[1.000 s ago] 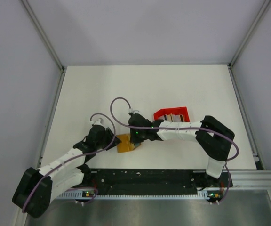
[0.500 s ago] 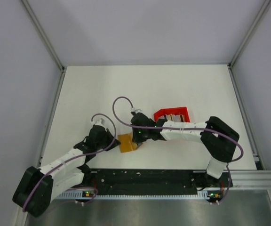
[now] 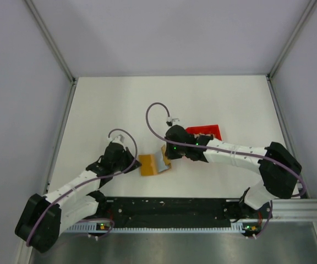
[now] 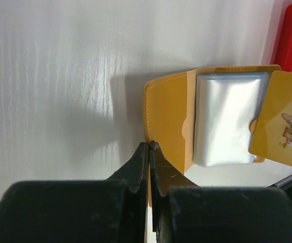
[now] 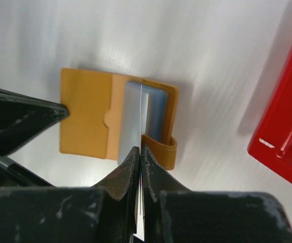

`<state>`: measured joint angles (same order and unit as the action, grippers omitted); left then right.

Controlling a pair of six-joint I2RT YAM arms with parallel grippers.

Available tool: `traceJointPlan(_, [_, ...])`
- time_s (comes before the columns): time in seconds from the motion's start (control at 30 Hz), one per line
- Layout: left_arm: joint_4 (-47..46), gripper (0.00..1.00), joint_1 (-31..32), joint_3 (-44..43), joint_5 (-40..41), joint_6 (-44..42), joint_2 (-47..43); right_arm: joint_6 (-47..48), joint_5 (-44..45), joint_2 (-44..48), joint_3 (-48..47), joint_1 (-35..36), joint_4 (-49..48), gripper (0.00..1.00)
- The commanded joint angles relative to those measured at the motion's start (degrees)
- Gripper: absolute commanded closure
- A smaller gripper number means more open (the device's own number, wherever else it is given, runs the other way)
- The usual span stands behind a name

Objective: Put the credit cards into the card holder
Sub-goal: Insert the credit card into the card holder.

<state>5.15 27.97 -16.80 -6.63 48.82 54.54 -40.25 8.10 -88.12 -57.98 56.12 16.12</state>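
Orange-brown and leather-like, the small square card holder [image 5: 85,111] is laid open on the white table [image 3: 120,104], between the two grippers and towards the near edge. Its outer flap edge appears to be pinched between the closed fingers of the left gripper [image 4: 149,148], probably so that the holder is held flat and is not pushed along while a card is fed in. The thin grey-white card [image 5: 132,121] is clamped edge-on in the shut right gripper [image 5: 140,152] and is tilted down towards the inner pocket, where the light blue card [image 5: 156,114] is already seated. The grey-white card is judged to be not yet entered. The red raised-rim plastic tray [image 5: 283,121] is set beyond the right gripper, apart from the holder and out of the path. The short strap [image 5: 160,151], curled up beside the pocket, could be caught by the card's corner.
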Motion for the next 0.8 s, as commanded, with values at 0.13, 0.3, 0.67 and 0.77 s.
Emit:
traceJointPlan(0.13, [0.2,1.0,0.2,-1.7,0.5,-2.1,0.9,-0.3,3.2,4.4,2.0,-0.6,1.3,1.0])
traceJointPlan(0.3, [2.3,1.0,0.2,-2.3,2.0,-3.0,0.9,-0.5,3.7,4.7,2.7,-0.9,2.1,1.0])
traceJointPlan(0.67, [2.1,1.0,0.2,-3.1,1.8,-3.7,1.1,1.8,4.1,3.1,-0.2,-1.0,5.1,1.0])
traceJointPlan(0.77, [2.2,1.0,0.2,-3.3,1.8,-4.0,1.9,1.4,2.0,0.4,-0.1,-1.0,5.2,1.0])
